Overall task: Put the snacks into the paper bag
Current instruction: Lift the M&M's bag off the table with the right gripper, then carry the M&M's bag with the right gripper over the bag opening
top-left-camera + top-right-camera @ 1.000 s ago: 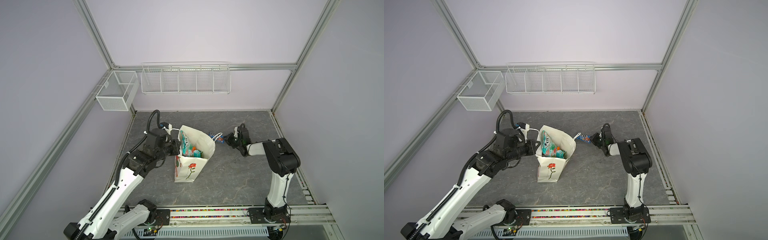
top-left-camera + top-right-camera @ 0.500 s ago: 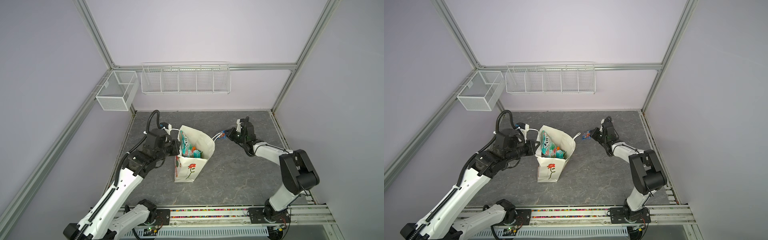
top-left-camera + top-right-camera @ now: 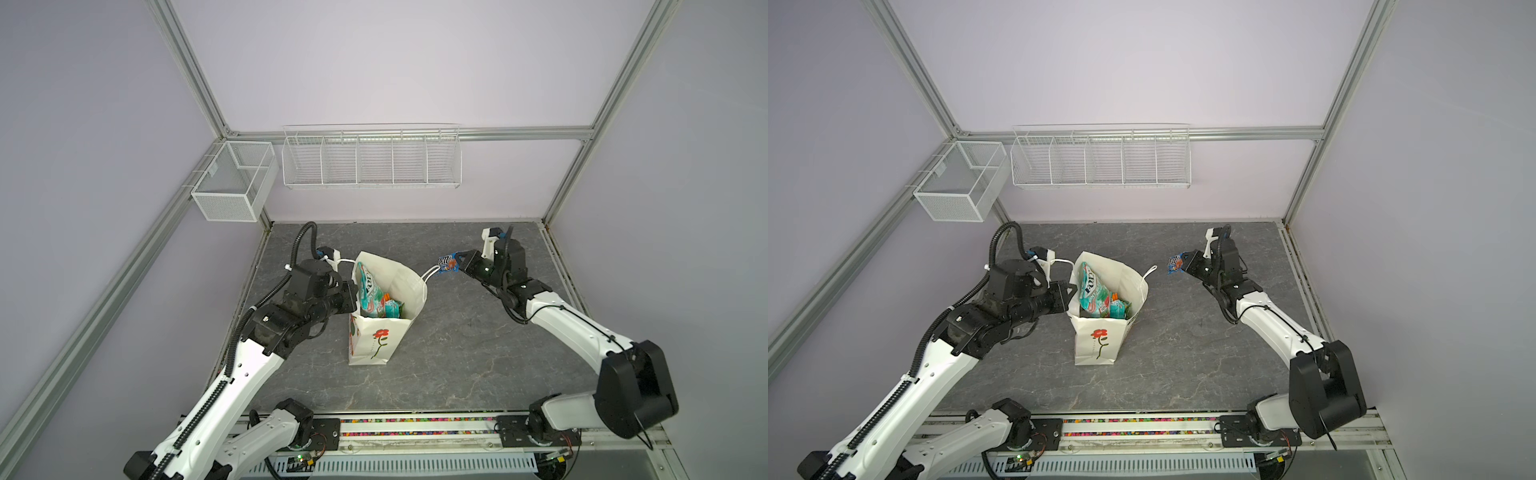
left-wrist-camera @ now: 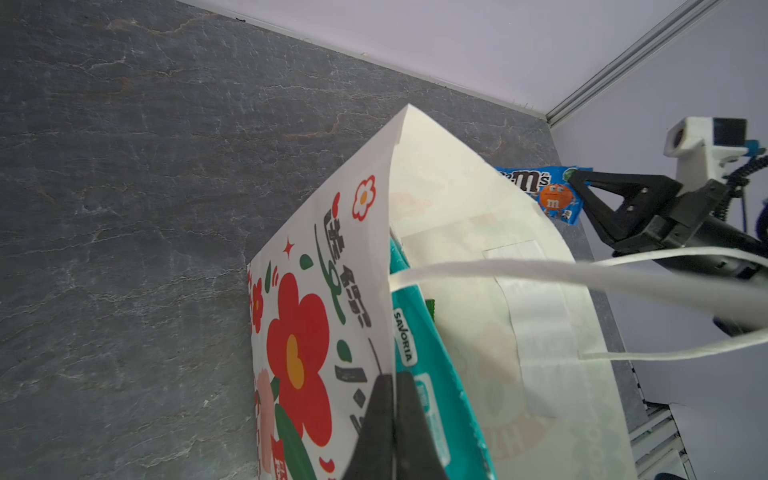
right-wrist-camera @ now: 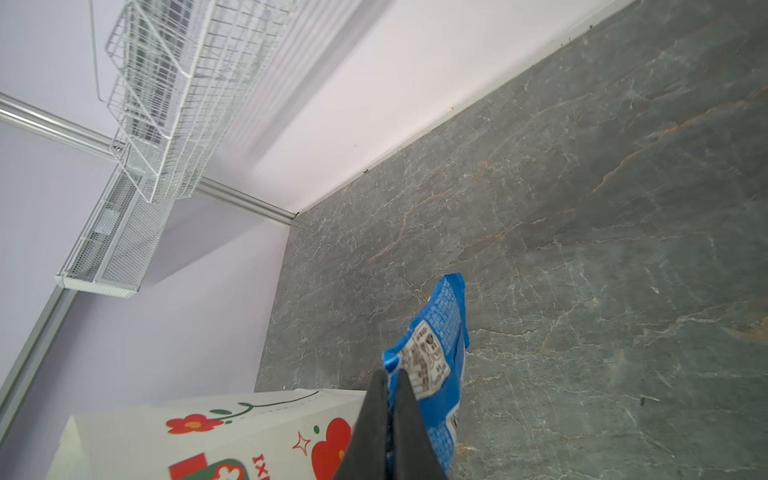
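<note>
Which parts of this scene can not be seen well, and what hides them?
- Inside the paper bag: in both top views its walls and the top packets hide what lies lower.
- Left hand: grip too small in both top views; cut by the left wrist view's edge.
- M&M's pack: print too small in both top views; bag's rim covers one end in the left wrist view.
- Bag's opening: not visible in the right wrist view.

Legible txt, by item:
(a) m&m's pack (image 4: 540, 191): "m&m's" logo, plus "m" on the orange character, left wrist view. Its back label (image 5: 424, 365) is too small to read.
(b) FOX'S bag (image 3: 1092, 291): lettering "FOX", partly cut off, in both top views. White tab (image 4: 403, 337) at its teal edge reads "SAVORIA".
(c) Paper bag (image 4: 449, 208): dark-green Chinese-style characters on the outer wall, not deciphered.
</note>
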### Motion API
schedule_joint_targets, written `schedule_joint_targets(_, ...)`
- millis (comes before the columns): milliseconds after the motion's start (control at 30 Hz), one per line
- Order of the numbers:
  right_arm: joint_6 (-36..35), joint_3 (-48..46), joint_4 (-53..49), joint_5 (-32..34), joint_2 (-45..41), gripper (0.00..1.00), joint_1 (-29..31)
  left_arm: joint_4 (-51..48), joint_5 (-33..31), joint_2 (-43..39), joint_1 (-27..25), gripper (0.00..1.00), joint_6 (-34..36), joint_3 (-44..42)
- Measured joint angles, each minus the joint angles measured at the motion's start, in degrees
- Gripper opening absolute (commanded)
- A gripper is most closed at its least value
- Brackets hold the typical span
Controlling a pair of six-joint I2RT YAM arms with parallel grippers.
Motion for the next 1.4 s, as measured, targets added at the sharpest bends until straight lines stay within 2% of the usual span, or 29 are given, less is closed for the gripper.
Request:
schedule_joint_targets(367, -6.1, 5.6, -8.6, 2.0, -11.6, 0.07, 3.9, -1.2, -1.4, -0.4, 0.0, 0.00, 0.0, 0.1)
schedule_joint_targets(633, -10.6, 11.0, -14.5, 4.0, -16.4, 0.07, 8.1, -2.4, -1.9, -0.2, 0.0, 0.00, 0.0, 0.8)
schedule_joint_targets(1033, -16.2, 16.9, -20.5, 5.8, -19.5, 0.07, 14.0, -2.0, -0.4, 0.5, 0.0, 0.00, -0.1, 1.1)
schedule_joint_targets(1400, -18.5, 19.5, -21.3, 6.4, -20.5, 0.07, 18.8, -1.4, 0.7, 0.9, 0.0, 0.00, -0.5, 1.1)
